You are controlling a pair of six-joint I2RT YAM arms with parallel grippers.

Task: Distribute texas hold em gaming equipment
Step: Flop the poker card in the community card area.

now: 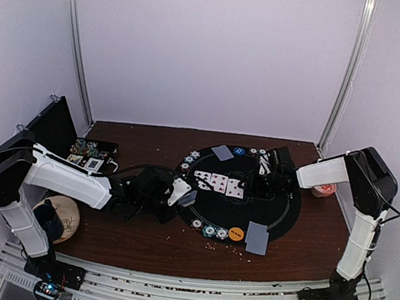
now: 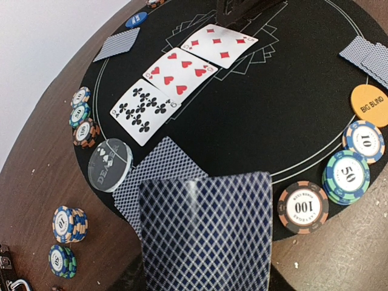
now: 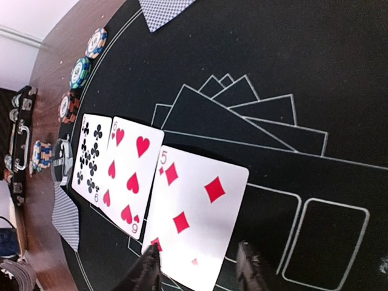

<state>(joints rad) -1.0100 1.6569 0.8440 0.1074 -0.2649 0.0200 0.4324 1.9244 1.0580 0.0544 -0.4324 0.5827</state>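
My left gripper (image 1: 179, 195) is at the left rim of the mat, shut on a blue-backed playing card (image 2: 206, 233) that hides its fingers. Under it a second face-down card (image 2: 159, 165) lies beside the clear dealer button (image 2: 110, 165). Three face-up cards lie in a row: clubs (image 2: 144, 108), hearts (image 2: 180, 71), five of diamonds (image 3: 197, 209). My right gripper (image 3: 199, 274) is open, its fingertips (image 3: 148, 270) straddling the near end of the five of diamonds. Chip stacks (image 2: 347, 176) and the orange big-blind disc (image 2: 370, 104) sit at the front rim.
The round black mat (image 1: 283, 209) fills the table's middle. Face-down cards lie at its far edge (image 1: 222, 152) and front right (image 1: 256, 238). An open black chip case (image 1: 92, 154) stands at the back left, a red-and-white bowl (image 1: 323, 189) at the right. Two chip stacks (image 2: 68, 223) sit off the mat.
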